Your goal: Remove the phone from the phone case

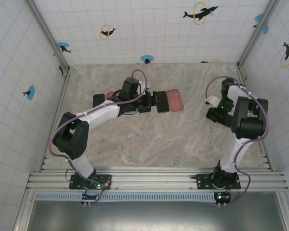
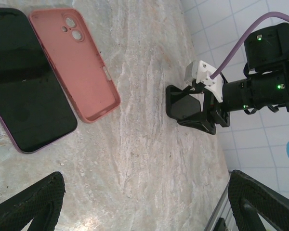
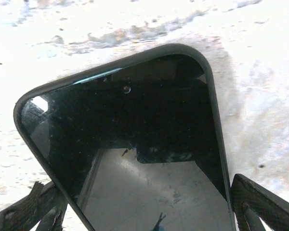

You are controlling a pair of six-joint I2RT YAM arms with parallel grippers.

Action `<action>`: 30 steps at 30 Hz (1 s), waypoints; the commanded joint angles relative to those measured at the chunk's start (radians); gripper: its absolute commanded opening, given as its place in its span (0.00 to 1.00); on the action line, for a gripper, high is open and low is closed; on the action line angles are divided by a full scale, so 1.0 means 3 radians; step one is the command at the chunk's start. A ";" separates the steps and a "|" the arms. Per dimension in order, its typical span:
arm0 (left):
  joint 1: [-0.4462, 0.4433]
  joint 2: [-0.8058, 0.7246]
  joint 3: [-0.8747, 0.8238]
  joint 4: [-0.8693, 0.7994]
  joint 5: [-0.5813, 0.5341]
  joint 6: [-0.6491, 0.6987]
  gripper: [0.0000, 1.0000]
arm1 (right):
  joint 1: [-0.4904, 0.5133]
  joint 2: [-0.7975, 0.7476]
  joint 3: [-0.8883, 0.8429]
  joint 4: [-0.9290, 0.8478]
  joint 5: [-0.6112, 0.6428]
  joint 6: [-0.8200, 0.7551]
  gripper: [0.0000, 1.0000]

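Although your left gripper (image 2: pixel 144 182) stands spread and empty, note the phone (image 2: pixel 24 82) at its 10 o'clock, bare beside the pink case (image 2: pixel 74 62), long axis 11-to-5; the right gripper (image 3: pixel 135 185) straddles a dark slab (image 3: pixel 125 120), grip undeterminable.

A beige marbled tabletop (image 1: pixel 159 144) lies across the middle of the frame under even light. White tiled walls (image 1: pixel 149 33) with a thin blue grid rise behind it and at both sides, dotted with dark fish stickers (image 1: pixel 200 12), some ringed in yellow, some on blue. Metal posts (image 1: pixel 45 31) stand in the upper corners, and silver rails (image 1: pixel 154 179) cross the bottom.
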 commanded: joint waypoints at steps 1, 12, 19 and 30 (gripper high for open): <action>0.0022 -0.0015 0.0026 -0.0072 0.0059 0.0090 0.90 | 0.0092 0.0039 -0.0036 -0.0374 -0.0186 0.0225 0.89; 0.0023 0.0020 0.0069 -0.0064 0.0080 0.0077 0.90 | 0.0194 -0.0040 -0.0141 -0.0597 -0.0311 0.0760 0.92; 0.0019 0.0024 0.0070 -0.0047 0.0079 0.0064 0.90 | 0.0132 -0.0303 -0.0630 -0.0363 -0.0092 0.0599 0.94; 0.0020 0.0071 0.0123 -0.0017 0.0094 0.0031 0.89 | 0.0151 -0.0402 -0.0982 0.0074 0.0093 0.0678 0.84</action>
